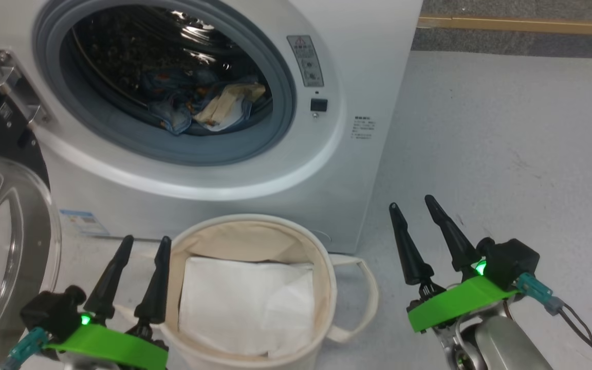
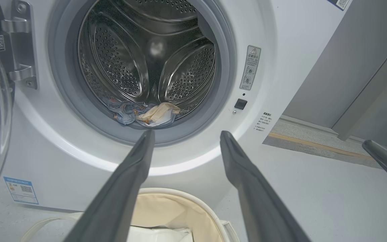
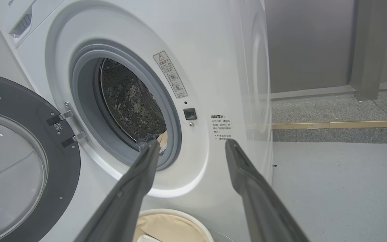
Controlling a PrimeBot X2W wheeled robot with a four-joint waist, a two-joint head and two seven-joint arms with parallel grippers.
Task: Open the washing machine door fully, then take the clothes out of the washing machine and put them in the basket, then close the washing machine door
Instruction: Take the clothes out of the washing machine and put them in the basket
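Straight ahead of the left gripper (image 1: 147, 239), well beyond its fingertips and higher up: soft light-blue clothes (image 1: 193, 103) printed with small orange-brown figures, mixed with cream-beige cloth, heaped at the bottom of the shiny perforated steel drum (image 2: 129, 60) inside the big white front-loading washing machine (image 1: 327, 169). Not yet touched, all inside, so removal judged not begun. Close on that gripper's left: the large round washing machine door (image 1: 3, 241), black-rimmed with clear domed glass, swung wide on its hinge and out of the reach path, so the opening step looks done. Just beside it on the right: the round cream canvas basket (image 1: 255, 221) with loop handles, set directly below the machine's mouth, likely so lifted cloth needs only a short drop; already holding a flat plain white sheet (image 1: 244, 303). Left fingers spread wide, gripping nothing, aimed at the lower lip of the grey rubber ring (image 1: 172, 149). Right gripper (image 1: 410, 202) likewise spread wide and empty, off on the basket's far side, apart from the machine's front corner, fingers angled toward the opening. Probably held low and parted to leave the mouth unobstructed ahead of a reach inside.
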